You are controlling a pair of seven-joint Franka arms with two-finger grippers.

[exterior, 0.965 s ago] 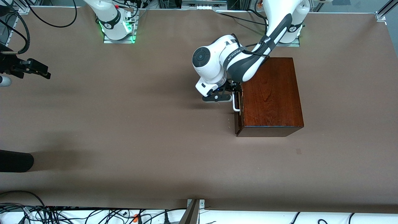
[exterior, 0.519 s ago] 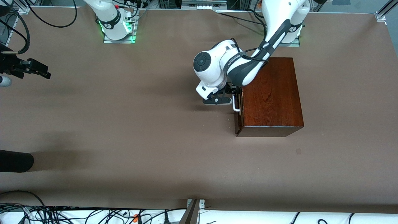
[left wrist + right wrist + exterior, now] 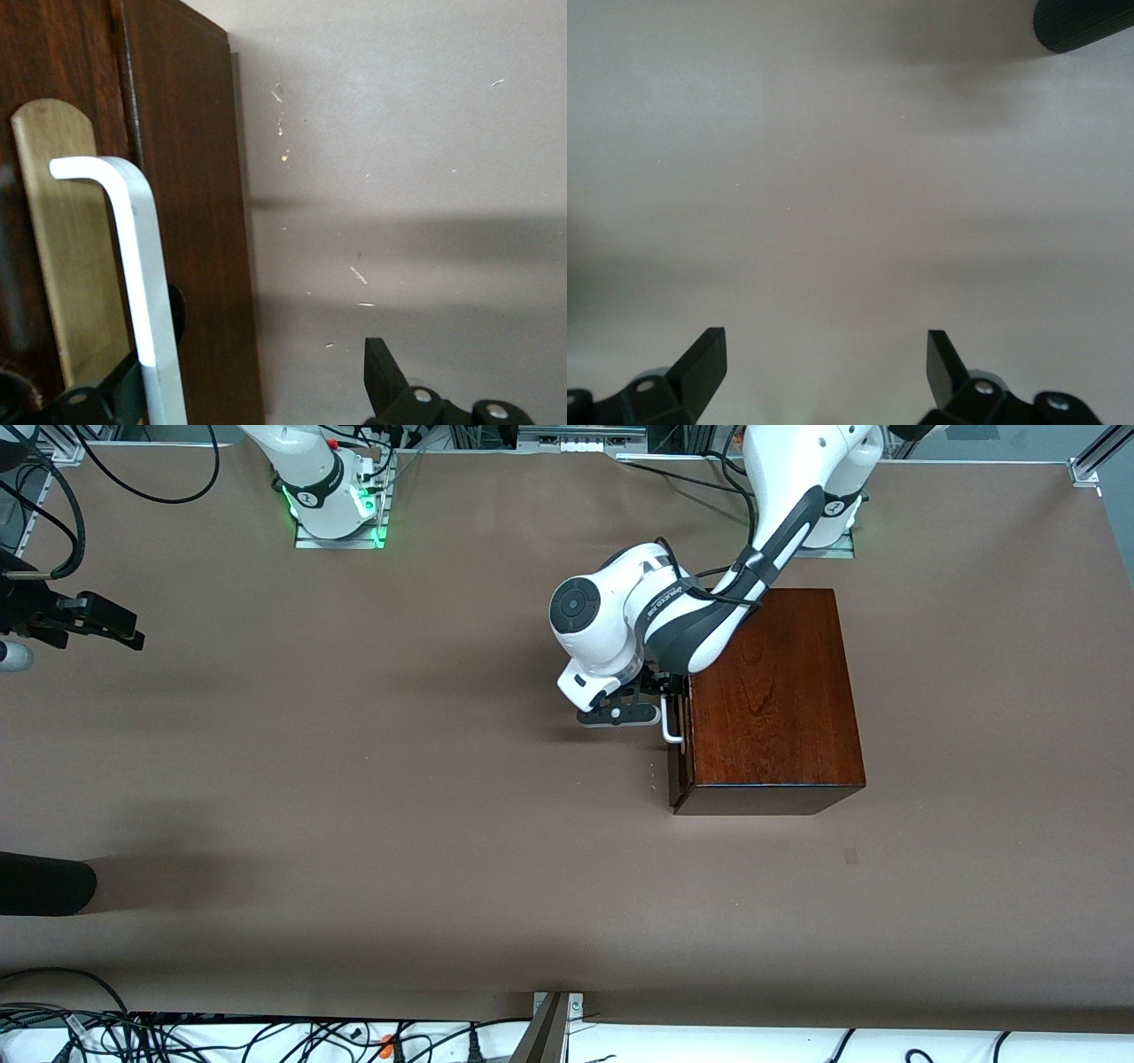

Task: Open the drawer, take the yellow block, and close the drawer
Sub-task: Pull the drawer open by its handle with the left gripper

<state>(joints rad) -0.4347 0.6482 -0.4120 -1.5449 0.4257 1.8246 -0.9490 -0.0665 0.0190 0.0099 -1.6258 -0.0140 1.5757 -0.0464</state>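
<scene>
1. My left jaws stand open around the white bar handle [image 3: 151, 292]: one finger [image 3: 115, 390] sits between the bar and the drawer [image 3: 680, 731] front, the other finger [image 3: 383, 376] is out over bare counter [image 3: 399, 779]. They are not squeezed on the bar, and I see a wide gap on the outer side.
2. I see the left gripper [image 3: 660, 707] low at the drawer face of the dark wooden box [image 3: 771, 691], with the wrist turned toward the box's front.
3. The drawer looks shut or nearly so; its dark front lies almost flush with the box, right at the left jaws.
4. A pale wood plate [image 3: 66, 257] sits under the handle on the drawer front, just beside the inner finger.
5. My right jaws are wide open and hold nothing; both fingers [image 3: 700, 359] show apart over bare counter in the right wrist view.
6. The right gripper [image 3: 97, 622] waits over the right arm's end of the counter, well apart from the box and the left jaws.
7. I can't see the yellow block in any view, so I can't tell where it is.
8. The box stands toward the left arm's end of the counter, near the left arm's base [image 3: 824, 522].
9. A dark rounded object [image 3: 44, 883] pokes in over the counter edge at the right arm's end, near the right jaws.
</scene>
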